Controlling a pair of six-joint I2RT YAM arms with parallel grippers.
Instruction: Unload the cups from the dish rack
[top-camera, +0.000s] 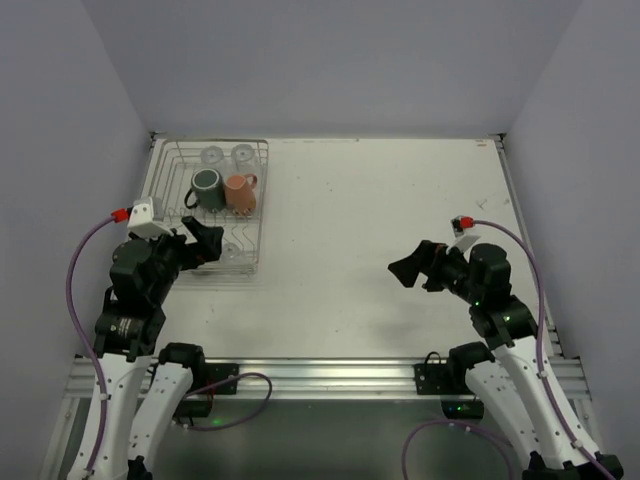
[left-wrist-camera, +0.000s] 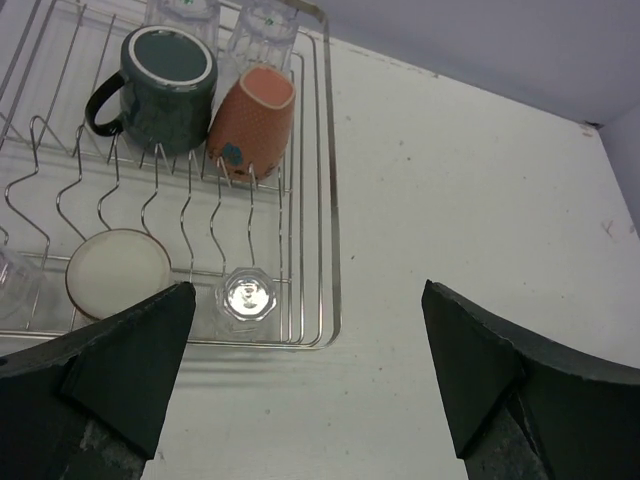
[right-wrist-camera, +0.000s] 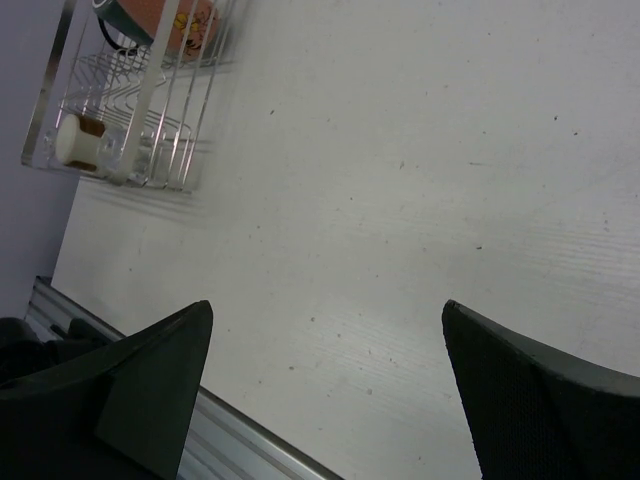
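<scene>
We are holding our left gripper (left-wrist-camera: 308, 290) and right gripper (right-wrist-camera: 328, 305) wide open, empty; prongs of the rack (left-wrist-camera: 332, 200) are standing against the green mug (left-wrist-camera: 165, 85) and pink mug (left-wrist-camera: 255, 120).

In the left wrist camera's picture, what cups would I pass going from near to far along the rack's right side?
near clear glass → salmon-pink mug → far clear glass

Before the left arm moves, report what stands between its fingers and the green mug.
Between the left fingers and the green mug: the dish rack's near rim, a tan cup, a clear glass and a prong row.
</scene>
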